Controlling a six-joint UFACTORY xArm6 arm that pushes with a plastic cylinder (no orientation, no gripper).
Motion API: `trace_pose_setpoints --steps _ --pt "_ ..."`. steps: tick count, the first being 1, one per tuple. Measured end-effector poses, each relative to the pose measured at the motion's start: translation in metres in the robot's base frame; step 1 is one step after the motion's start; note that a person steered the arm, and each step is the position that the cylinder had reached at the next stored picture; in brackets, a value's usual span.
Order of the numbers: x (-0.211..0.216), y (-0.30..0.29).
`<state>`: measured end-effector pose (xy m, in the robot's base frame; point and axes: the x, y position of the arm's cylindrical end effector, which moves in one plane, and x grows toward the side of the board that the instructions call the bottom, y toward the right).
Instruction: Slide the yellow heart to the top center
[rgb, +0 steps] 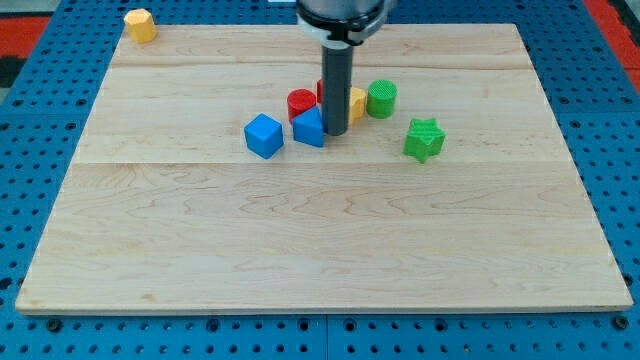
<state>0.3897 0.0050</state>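
Observation:
My dark rod comes down from the view's top centre, and my tip (334, 134) rests on the board in the middle of a cluster of blocks. A yellow block (357, 101) sits just to the right of the rod and is partly hidden by it, so its shape is unclear. A second yellow block (140, 24), many-sided, lies at the board's top left corner. A blue wedge-like block (309, 127) touches the rod's left side. A red cylinder (300, 102) stands behind the wedge.
A blue cube (264, 135) lies left of the cluster. A green cylinder (381, 98) stands right of the near yellow block, and a green star (424, 139) lies further right and lower. A sliver of another red block (321, 89) shows behind the rod. The wooden board (320, 240) rests on blue pegboard.

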Motion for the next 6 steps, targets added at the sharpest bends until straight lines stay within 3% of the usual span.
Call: trace_pose_setpoints --steps 3,6 --pt "-0.002 0.033" --pt "-0.004 0.013"
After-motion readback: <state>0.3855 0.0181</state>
